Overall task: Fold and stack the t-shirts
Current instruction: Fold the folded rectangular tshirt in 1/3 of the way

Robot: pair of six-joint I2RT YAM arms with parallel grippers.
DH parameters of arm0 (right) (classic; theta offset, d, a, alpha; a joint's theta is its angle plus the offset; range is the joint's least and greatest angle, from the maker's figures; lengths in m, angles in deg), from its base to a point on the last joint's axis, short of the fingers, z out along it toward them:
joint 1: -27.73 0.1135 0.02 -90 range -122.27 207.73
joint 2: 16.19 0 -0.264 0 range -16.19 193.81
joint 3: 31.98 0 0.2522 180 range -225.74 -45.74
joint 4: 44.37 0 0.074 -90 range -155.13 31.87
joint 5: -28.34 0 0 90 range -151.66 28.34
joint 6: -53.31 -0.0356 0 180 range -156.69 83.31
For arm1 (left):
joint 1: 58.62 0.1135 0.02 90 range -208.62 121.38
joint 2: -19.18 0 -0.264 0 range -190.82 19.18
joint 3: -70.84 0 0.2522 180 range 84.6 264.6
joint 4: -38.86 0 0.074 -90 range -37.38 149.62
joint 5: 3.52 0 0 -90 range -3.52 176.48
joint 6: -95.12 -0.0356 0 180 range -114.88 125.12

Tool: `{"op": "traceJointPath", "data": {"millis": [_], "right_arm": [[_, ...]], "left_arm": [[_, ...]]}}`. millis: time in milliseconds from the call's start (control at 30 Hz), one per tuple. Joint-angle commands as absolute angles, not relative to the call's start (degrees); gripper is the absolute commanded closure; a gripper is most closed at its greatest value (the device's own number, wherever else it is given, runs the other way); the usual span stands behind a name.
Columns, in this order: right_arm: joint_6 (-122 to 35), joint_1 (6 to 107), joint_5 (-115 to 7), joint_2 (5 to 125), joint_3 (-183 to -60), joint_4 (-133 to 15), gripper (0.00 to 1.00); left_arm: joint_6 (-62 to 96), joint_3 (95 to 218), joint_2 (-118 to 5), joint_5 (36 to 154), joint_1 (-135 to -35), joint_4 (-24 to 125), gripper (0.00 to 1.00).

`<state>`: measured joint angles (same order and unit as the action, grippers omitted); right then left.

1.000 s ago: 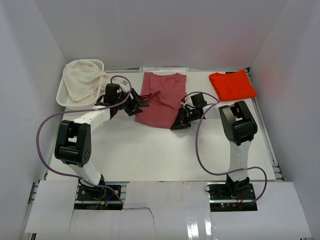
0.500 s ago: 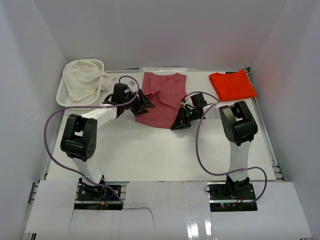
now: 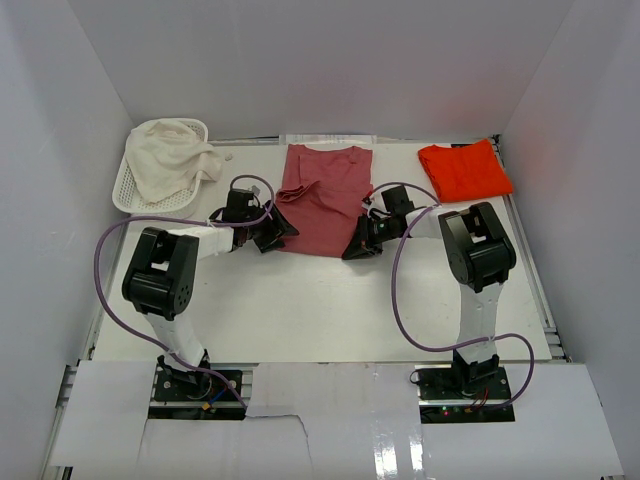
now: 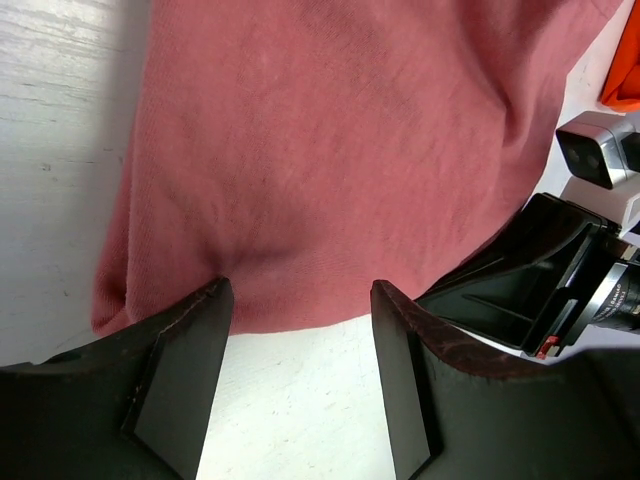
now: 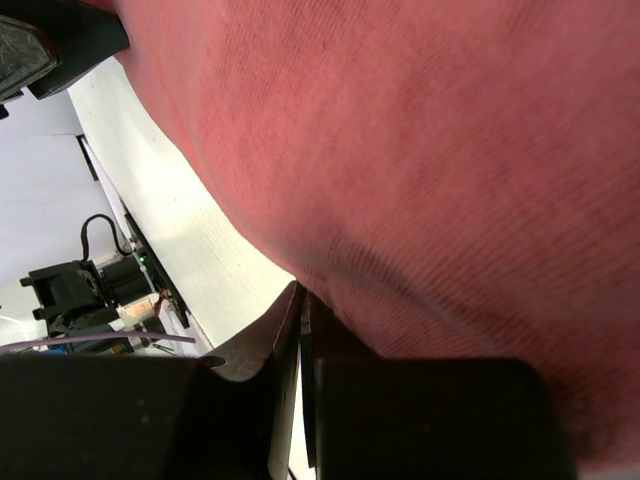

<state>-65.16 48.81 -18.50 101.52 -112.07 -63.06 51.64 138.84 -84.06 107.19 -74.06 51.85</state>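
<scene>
- The left gripper (image 4: 300, 292) stands partly open at the near left hem of the rose-red t-shirt (image 3: 322, 195), holding nothing.
- The right gripper (image 3: 358, 246) is pinched tight on that shirt's near right corner.
- The orange t-shirt (image 3: 464, 170) lies well apart, at the far right of the table (image 3: 300, 300).

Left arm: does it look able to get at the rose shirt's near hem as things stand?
Probably yes. The left gripper stands open right at the rose shirt hem, with nothing between them. The right gripper pinches the other corner, out of the way.
</scene>
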Motion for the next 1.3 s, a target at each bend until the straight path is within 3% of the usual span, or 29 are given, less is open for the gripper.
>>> {"op": "traceJointPath", "data": {"millis": [0, 400, 633, 733, 833, 1033, 1267], "right_arm": [[-62.79, 48.56, -22.90, 99.74, -112.63, -65.78, 0.92], [-63.58, 48.74, -18.86, 97.02, -117.54, -68.50, 0.92], [-65.78, 49.44, -17.72, 97.36, -124.31, -68.86, 0.92], [-66.83, 50.14, -16.23, 100.60, -129.14, -67.46, 0.92], [-67.80, 51.02, -15.17, 105.78, -136.42, -67.53, 0.92], [-68.94, 52.60, -13.24, 117.92, -154.53, -70.43, 0.92], [-71.84, 54.54, -12.79, 126.36, -161.76, -67.73, 0.92]], "left_arm": [[51.00, 138.21, -82.52, 102.91, -73.48, 53.76, 0.31], [50.82, 142.34, -69.94, 107.13, -75.14, 57.20, 0.30], [54.07, 135.85, -73.97, 112.40, -77.43, 43.25, 0.37], [54.07, 134.61, -78.36, 112.23, -79.36, 39.37, 0.53], [54.69, 133.56, -83.98, 112.41, -80.16, 35.85, 1.00], [54.17, 134.17, -88.74, 113.20, -80.16, 33.02, 1.00], [54.51, 132.86, -90.15, 111.79, -80.16, 33.11, 1.00]]}}
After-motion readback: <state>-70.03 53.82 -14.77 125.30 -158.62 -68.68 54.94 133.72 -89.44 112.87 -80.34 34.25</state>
